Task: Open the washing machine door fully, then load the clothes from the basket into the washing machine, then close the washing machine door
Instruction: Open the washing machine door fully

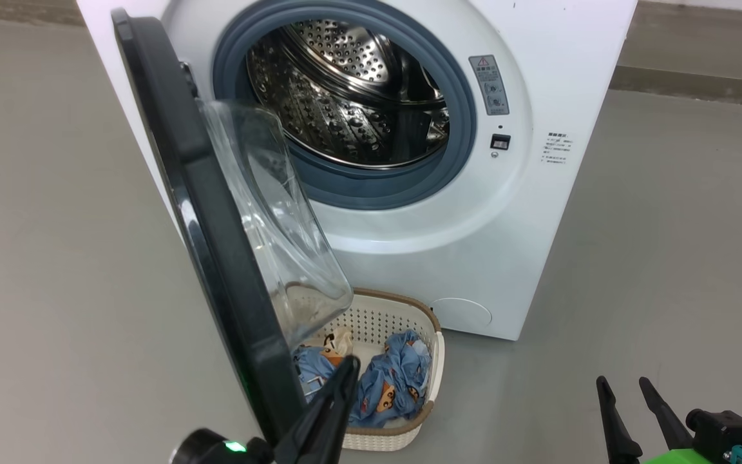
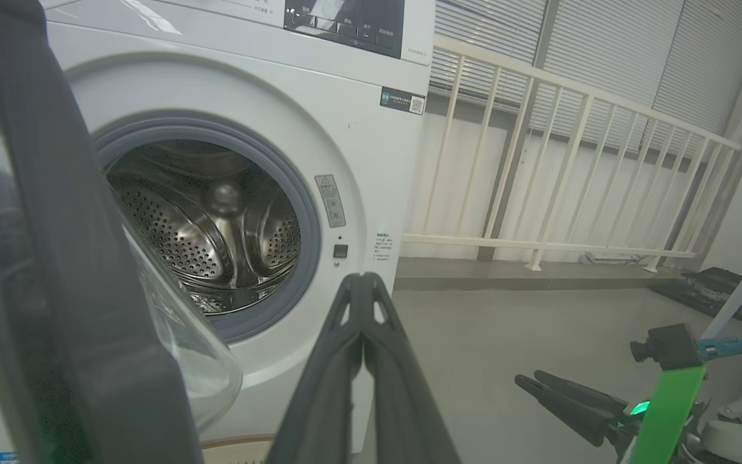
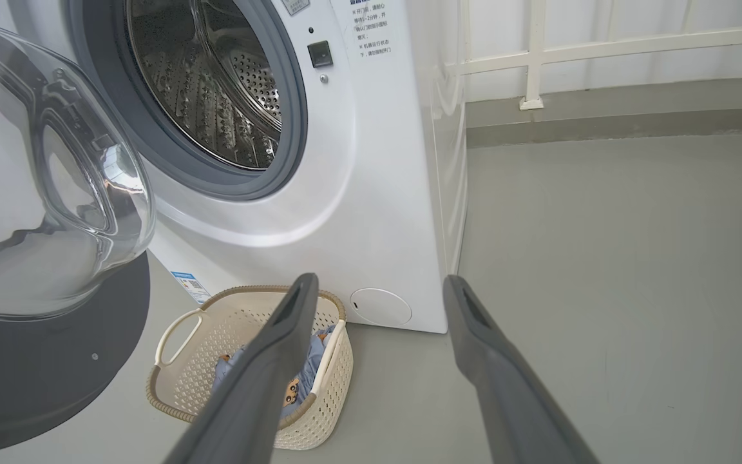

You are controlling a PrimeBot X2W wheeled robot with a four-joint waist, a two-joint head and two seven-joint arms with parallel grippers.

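Note:
The white washing machine (image 1: 538, 193) has its steel drum (image 1: 345, 90) exposed. The washing machine door (image 1: 216, 258) stands swung out to the left, black rim edge-on to me, glass bowl facing the opening. Below it on the floor sits the cream basket (image 1: 403, 303) with blue printed clothes (image 1: 390, 380) inside. My left gripper (image 1: 348, 370) is shut and holds nothing, beside the door's lower rim and over the basket; contact with the rim is unclear. My right gripper (image 1: 622, 386) is open and empty, low at the right. In the right wrist view the gripper (image 3: 377, 287) points toward the machine's lower right front corner.
Grey floor spreads to the right of the machine. A white railing (image 2: 570, 161) on a low ledge runs behind and to the machine's right. Dark equipment (image 2: 719, 290) lies on the floor far right.

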